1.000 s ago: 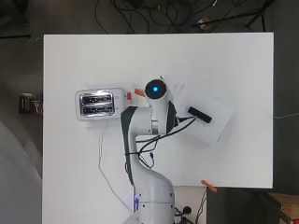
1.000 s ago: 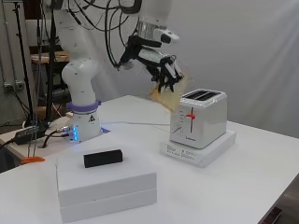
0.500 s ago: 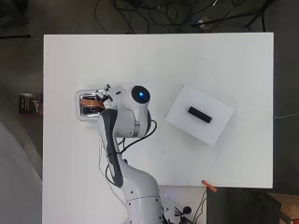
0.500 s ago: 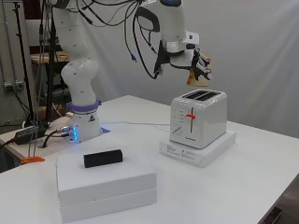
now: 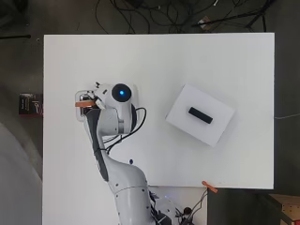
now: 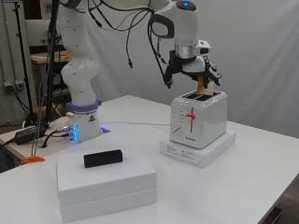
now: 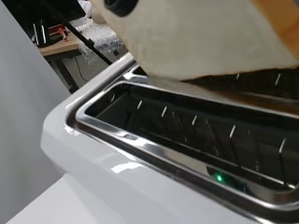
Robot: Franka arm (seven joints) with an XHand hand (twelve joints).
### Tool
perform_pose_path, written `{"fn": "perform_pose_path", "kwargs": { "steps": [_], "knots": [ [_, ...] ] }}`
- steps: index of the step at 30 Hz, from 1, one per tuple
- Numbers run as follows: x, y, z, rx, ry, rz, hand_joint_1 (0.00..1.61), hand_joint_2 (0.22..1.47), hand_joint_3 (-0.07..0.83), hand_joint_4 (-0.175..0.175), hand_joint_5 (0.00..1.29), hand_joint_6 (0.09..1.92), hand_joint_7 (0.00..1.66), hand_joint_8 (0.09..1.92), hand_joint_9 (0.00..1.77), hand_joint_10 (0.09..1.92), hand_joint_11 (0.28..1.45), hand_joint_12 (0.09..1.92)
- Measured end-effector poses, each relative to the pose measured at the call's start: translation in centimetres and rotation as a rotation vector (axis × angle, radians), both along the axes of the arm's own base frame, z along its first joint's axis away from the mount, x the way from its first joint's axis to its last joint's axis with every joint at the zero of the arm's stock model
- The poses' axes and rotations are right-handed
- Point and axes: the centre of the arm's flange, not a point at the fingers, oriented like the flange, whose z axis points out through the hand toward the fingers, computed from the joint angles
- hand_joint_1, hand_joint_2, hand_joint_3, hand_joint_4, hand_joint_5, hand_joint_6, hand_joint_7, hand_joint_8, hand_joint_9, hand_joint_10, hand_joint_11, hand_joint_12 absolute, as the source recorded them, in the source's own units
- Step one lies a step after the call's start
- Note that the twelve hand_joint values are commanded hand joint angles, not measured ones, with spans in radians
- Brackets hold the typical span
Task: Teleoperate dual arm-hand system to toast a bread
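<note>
Pinching one slice of bread (image 6: 203,84) from above, with black-and-white hand (image 6: 195,66) pointed down and fingers curled round the slice's upper part. Held upright on edge, pale face and brown crust, lower end at the mouth of a slot of the toaster (image 6: 198,119); cannot tell from the side view how far in. From overhead, only a thin orange-brown edge of the bread (image 5: 84,104) showing beside the arm, over the toaster's (image 5: 85,97) top, most of which is hidden under the wrist. In the wrist view, bread (image 7: 196,37) filling the upper part, its lower edge hanging just over the farther slot; two chrome-rimmed slots of the toaster (image 7: 117,168) seen, wire guides inside, and one small green light glowing within the nearer one.

One toaster only, white, standing on one flat white base (image 6: 198,149). On its front a red lever mark and some rows of small dark print, too small to read; more unreadable print on the base's front edge.

Further out, on the white table (image 5: 187,61): one white box (image 5: 200,115), looking in the side view like two stacked layers (image 6: 106,186), with one small black block (image 5: 200,115) lying on top, well apart from the toaster. At the table's near edge, one small orange clip (image 5: 209,187). No legible writing on box or block.
</note>
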Motion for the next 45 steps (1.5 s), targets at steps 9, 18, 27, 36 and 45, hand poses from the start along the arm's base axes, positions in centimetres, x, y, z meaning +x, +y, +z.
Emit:
{"fn": "perform_pose_path", "kwargs": {
  "steps": [9,18,27,36,45],
  "knots": [
    [-0.1,0.0,-2.2,0.070,0.100,-0.066,0.06,0.94,-0.016,-0.084,0.07,0.09,0.24,0.09,0.41,0.09,0.43,0.09],
    [-0.5,-3.9,-1.2,-0.037,0.218,-0.342,0.00,1.01,0.003,-0.041,0.26,0.09,0.32,0.09,0.43,0.09,0.41,0.09],
    [1.3,-16.0,-2.7,-0.210,0.133,-0.615,0.01,1.04,0.007,-0.095,0.25,0.09,0.64,0.59,0.86,0.61,0.69,0.61],
    [1.0,-19.8,-10.4,-0.244,0.212,-0.699,0.02,1.05,-0.001,-0.159,0.28,0.09,1.11,1.92,1.41,1.92,1.06,1.92],
    [2.4,-17.3,-12.1,-0.245,0.213,-0.634,0.07,1.05,0.000,-0.149,0.31,0.09,1.20,1.92,1.51,1.92,1.13,1.92]
  ]
}}
